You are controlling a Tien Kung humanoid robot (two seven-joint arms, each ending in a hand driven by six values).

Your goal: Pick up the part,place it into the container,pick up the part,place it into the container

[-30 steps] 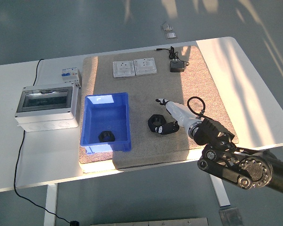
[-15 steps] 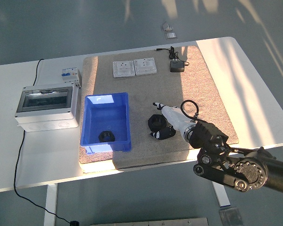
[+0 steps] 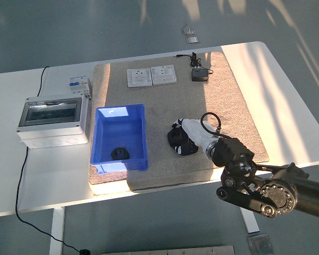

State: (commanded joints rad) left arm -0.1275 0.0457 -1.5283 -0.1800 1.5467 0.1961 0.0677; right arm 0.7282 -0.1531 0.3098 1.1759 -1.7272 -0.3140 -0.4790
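Observation:
A black ring-shaped part (image 3: 175,137) lies on the beige mat (image 3: 165,101), right of the blue container (image 3: 102,139). My right hand (image 3: 185,142), white-backed with black fingers (image 3: 186,151), reaches in from the lower right and is closed around this part. Its fingers curl around the part's right and near sides and partly cover it. The part still rests on the mat. Another black part (image 3: 120,153) lies inside the container at its near end. My left arm does not show.
A grey electrical box (image 3: 53,120) with a small breaker (image 3: 78,84) stands left of the mat. Two white socket plates (image 3: 151,76) and a black adapter with cable (image 3: 200,74) lie at the mat's far end. A black cable runs off the table's left side.
My right hand has moved left and slightly nearer, and its fingers have closed around the black part. The part has stayed in place.

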